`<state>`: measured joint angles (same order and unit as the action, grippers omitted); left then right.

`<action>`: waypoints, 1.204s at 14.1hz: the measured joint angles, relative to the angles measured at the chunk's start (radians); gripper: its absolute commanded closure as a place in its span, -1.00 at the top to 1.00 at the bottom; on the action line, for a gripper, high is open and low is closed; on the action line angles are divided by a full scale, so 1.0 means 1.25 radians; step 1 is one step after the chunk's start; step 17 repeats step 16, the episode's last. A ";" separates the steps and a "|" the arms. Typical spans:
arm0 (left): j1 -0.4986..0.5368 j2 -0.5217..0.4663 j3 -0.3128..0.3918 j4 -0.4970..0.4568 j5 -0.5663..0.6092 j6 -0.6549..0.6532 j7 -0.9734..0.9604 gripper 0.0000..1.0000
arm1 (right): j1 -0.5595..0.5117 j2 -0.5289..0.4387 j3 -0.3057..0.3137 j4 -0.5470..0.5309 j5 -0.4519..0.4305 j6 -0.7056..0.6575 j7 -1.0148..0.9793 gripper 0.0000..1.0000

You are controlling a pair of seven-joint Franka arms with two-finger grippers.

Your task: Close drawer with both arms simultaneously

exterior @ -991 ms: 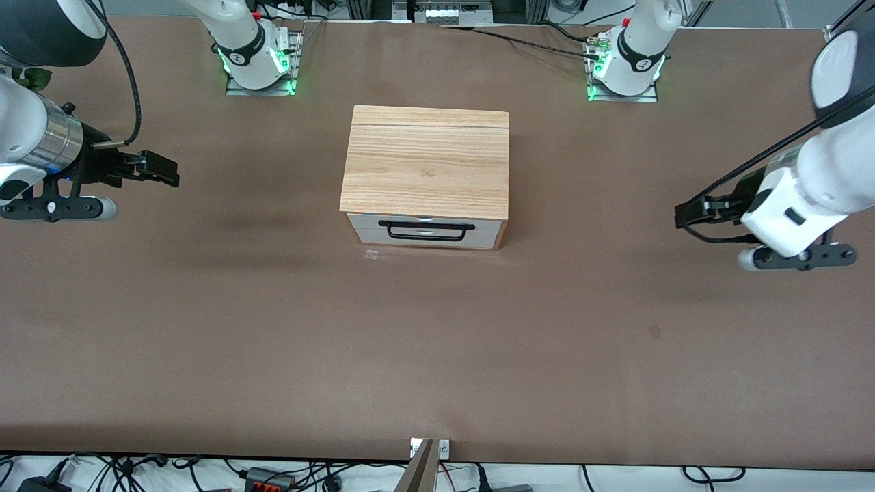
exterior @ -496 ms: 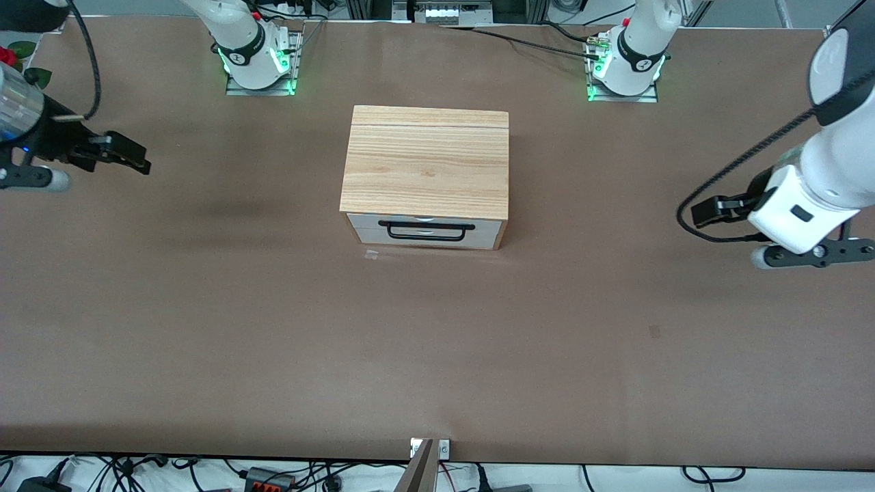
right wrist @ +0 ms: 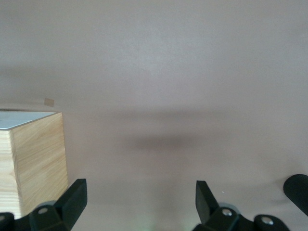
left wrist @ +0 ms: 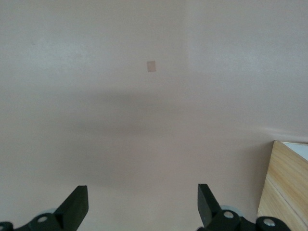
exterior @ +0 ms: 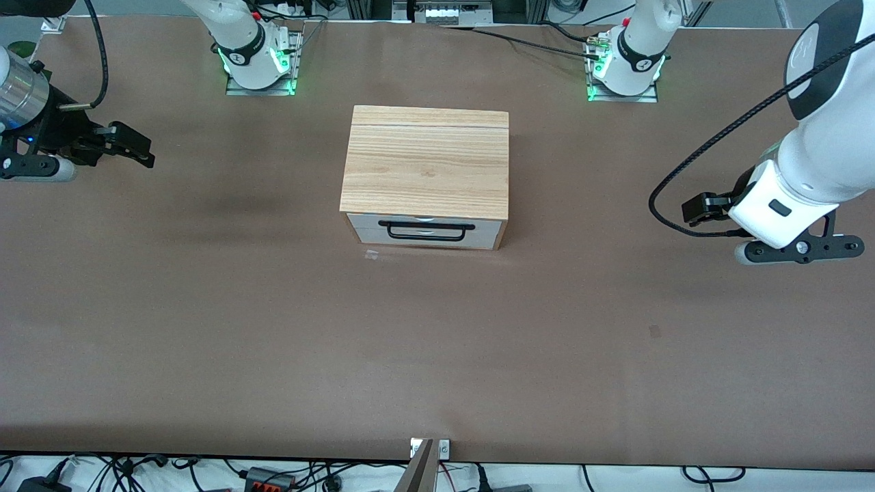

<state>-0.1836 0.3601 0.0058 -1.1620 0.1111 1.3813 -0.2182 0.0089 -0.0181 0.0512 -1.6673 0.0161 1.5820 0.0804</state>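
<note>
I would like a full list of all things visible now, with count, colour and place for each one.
box: one, light oak, middle of the table, between the two arm bases and the front camera.
drawer: one, white front, black handle, pushed into the box, facing the front camera.
table: one, brown.
tape scrap: one, pale, on the table just in front of the drawer.
left gripper: one, black, open, over the table at the left arm's end.
right gripper: one, black, open, over the table at the right arm's end.

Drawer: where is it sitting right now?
In the front view, the drawer sits shut in the oak box at mid-table, facing the camera, between both grippers.
</note>
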 measured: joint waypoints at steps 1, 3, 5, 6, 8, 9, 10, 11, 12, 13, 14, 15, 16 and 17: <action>0.003 -0.004 0.001 -0.001 -0.009 -0.003 0.000 1.00 | 0.001 0.002 0.000 0.000 -0.001 0.000 0.000 1.00; 0.024 -0.036 0.002 -0.030 -0.051 -0.006 0.000 1.00 | 0.002 0.007 0.000 0.005 -0.002 0.000 0.000 1.00; 0.041 -0.098 0.000 -0.109 -0.076 0.017 0.000 1.00 | 0.004 0.008 0.000 0.006 -0.002 0.000 0.000 1.00; 0.042 -0.138 -0.006 -0.166 -0.079 0.055 0.000 1.00 | 0.005 0.008 -0.001 0.007 -0.002 0.000 0.000 1.00; 0.041 -0.214 -0.020 -0.286 -0.080 0.142 -0.006 1.00 | 0.005 0.008 -0.001 0.007 -0.002 0.000 0.000 1.00; 0.041 -0.237 -0.021 -0.325 -0.080 0.164 -0.007 1.00 | 0.005 0.008 -0.002 0.007 -0.003 0.000 0.000 1.00; 0.042 -0.249 -0.021 -0.348 -0.080 0.172 -0.007 1.00 | 0.005 0.008 -0.004 0.007 -0.003 -0.003 0.000 1.00; 0.044 -0.252 -0.021 -0.359 -0.080 0.174 -0.007 1.00 | 0.005 0.008 -0.006 0.007 -0.003 -0.013 0.000 1.00; 0.044 -0.252 -0.021 -0.364 -0.080 0.175 -0.007 1.00 | 0.005 0.008 -0.007 0.007 -0.003 -0.023 0.000 1.00; 0.044 -0.251 -0.021 -0.368 -0.080 0.175 -0.007 1.00 | 0.005 0.008 -0.008 0.007 -0.003 -0.029 0.000 1.00; 0.044 -0.251 -0.021 -0.371 -0.080 0.176 -0.007 1.00 | 0.005 0.008 -0.009 0.007 -0.003 -0.032 0.000 1.00; 0.044 -0.249 -0.021 -0.373 -0.080 0.176 -0.007 1.00 | 0.005 0.008 -0.010 0.007 -0.003 -0.033 0.000 1.00; 0.044 -0.249 -0.021 -0.373 -0.082 0.176 -0.007 1.00 | 0.005 0.008 -0.010 0.007 -0.003 -0.034 0.000 1.00; 0.044 -0.249 -0.021 -0.373 -0.082 0.176 -0.007 1.00 | 0.005 0.008 -0.010 0.007 -0.003 -0.034 0.000 1.00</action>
